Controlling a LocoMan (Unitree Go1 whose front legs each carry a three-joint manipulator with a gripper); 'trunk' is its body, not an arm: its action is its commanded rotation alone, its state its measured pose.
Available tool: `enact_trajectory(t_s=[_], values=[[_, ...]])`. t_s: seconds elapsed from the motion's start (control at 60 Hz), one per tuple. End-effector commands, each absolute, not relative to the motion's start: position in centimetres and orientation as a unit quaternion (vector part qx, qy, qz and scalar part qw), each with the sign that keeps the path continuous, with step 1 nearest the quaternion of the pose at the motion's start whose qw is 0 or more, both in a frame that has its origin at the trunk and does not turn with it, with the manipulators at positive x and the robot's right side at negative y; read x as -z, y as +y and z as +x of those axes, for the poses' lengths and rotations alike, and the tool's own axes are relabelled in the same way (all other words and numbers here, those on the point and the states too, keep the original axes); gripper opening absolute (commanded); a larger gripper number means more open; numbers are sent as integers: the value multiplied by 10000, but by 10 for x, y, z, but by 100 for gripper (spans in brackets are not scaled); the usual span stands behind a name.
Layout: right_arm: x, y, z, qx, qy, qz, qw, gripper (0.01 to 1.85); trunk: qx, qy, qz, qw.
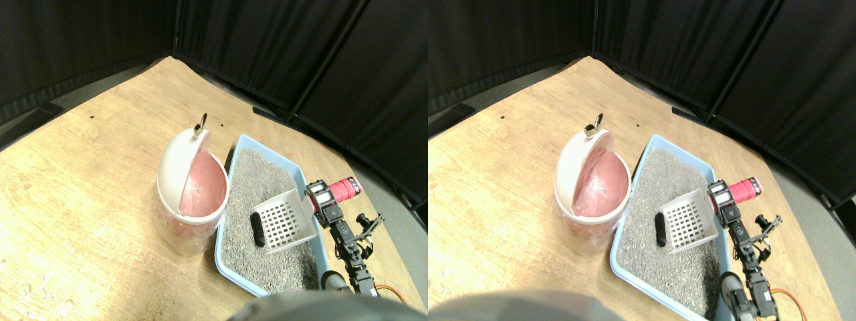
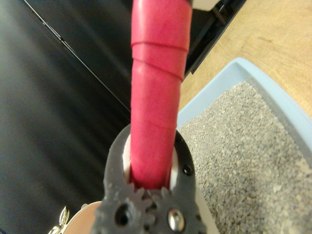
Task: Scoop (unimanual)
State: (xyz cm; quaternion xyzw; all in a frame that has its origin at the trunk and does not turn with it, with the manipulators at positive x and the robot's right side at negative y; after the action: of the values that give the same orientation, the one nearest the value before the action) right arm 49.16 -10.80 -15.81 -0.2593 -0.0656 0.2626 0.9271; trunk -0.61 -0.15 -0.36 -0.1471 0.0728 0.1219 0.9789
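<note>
- The near end of the blue litter tray (image 1: 267, 284) is running out of sight behind the blurred shape at the bottom edge.
- The white scoop (image 1: 289, 217) is covering part of the grey litter (image 1: 261, 174) beneath it.
- The red wrapped handle (image 2: 157, 97) is being cut off at the wrist view's edge.
- The small metal piece (image 1: 200, 126) atop the bin lid (image 1: 177, 160) is too small to identify.

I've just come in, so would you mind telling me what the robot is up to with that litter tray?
The right gripper is clamped on the red-wrapped handle of a white slotted scoop. The scoop rests on the grey litter in the blue tray, its open edge right beside a dark lump that is not yet inside it. A white bin with a pink liner stands open next to the tray.
</note>
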Motion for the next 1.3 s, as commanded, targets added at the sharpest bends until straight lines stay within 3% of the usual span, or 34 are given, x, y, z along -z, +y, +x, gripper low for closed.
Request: enact_trajectory(t_s=[0.017, 0.383, 0.517, 0.667, 0.833, 1.0, 1.3], values=[[171, -94, 482, -3251, -269, -2607, 9086, 6, -1348, 846, -1523, 9754], [170, -89, 485, -2648, -36, -1906, 9453, 6, -1372, 820, -1546, 9750], [167, -98, 492, -2479, -16, -1009, 9635, 6, -1349, 798, -1544, 9755], [165, -110, 498, -1793, 184, -138, 9835, 6, -1320, 770, -1529, 9764], [170, -121, 498, -1261, 319, 6, 9915, 6, -1286, 743, -1483, 9777], [171, -134, 498, -1113, 169, 198, 9934, 6, -1218, 677, -1411, 9801], [141, -165, 499, -1052, -546, 1237, 9852, 6, -1017, 556, -1222, 9857]])
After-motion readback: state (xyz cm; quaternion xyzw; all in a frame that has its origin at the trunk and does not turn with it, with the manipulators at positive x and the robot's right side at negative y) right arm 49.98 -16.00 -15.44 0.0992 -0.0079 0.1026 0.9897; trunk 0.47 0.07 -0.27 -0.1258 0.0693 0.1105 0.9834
